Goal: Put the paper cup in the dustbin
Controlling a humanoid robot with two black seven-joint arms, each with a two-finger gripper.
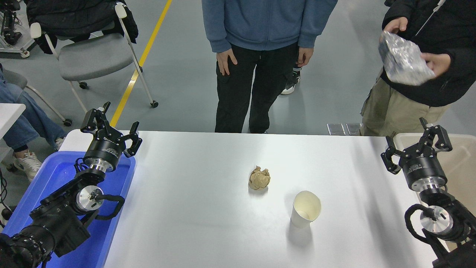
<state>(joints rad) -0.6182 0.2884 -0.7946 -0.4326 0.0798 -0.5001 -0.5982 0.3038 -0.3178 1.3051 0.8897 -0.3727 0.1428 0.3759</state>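
Standing upright on the white table, right of centre toward five o'clock, the paper cup, mouth up and cream inside showing, touched by nothing. Just up-left of it at eleven o'clock, apart from it, a crumpled brown paper ball. Off at the cup's three o'clock, past the table's right edge, the beige dustbin, seen only in part behind the right arm. Hovering over the bin's near rim, well apart from the cup, the right gripper, fingers spread wide with nothing between them. Parked at the lower left over a blue plastic tray, the left gripper, likewise splayed open and holding nothing. At twelve o'clock beyond the far edge, a person in a blue sweatshirt and black trousers, hands hanging at the sides. At one to two o'clock, a second person in a dark jacket holding a crinkled clear plastic bag in both hands. At ten to eleven o'clock on the grey floor, a grey chair on castors with a dark garment over its back, beside a yellow floor line.
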